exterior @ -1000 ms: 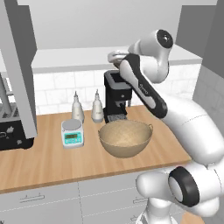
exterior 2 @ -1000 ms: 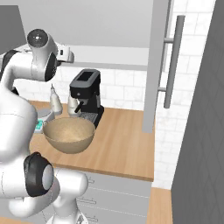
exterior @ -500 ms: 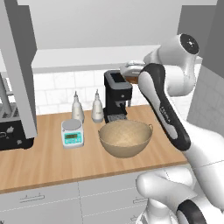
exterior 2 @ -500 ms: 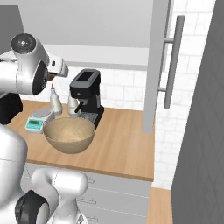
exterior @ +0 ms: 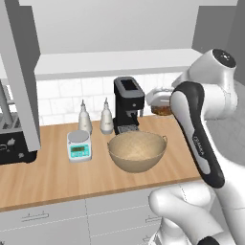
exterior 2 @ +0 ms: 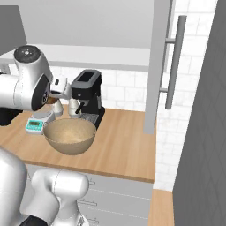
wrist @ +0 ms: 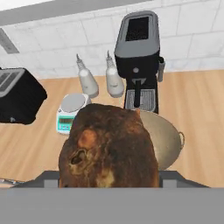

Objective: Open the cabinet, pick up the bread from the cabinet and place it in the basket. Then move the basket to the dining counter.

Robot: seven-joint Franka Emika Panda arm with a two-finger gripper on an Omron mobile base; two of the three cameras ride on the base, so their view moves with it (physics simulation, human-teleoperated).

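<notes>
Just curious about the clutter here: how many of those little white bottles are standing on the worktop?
2. The left bottle and the right bottle stand side by side at the tile wall, between the kitchen scale and coffee machine. None seem hidden.

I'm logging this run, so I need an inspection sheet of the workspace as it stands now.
Surface: wood worktop, white tile backsplash behind.
Job's things: bread held in the hand, above the worktop beside the coffee machine; basket on the worktop, nothing in it; cabinet door swung open.
Clutter: coffee machine, two bottles, kitchen scale, black toaster.
Grippers: hand closed on the bread.
Cables: nothing seen.
Surroundings: grey drawers under the worktop.
</notes>
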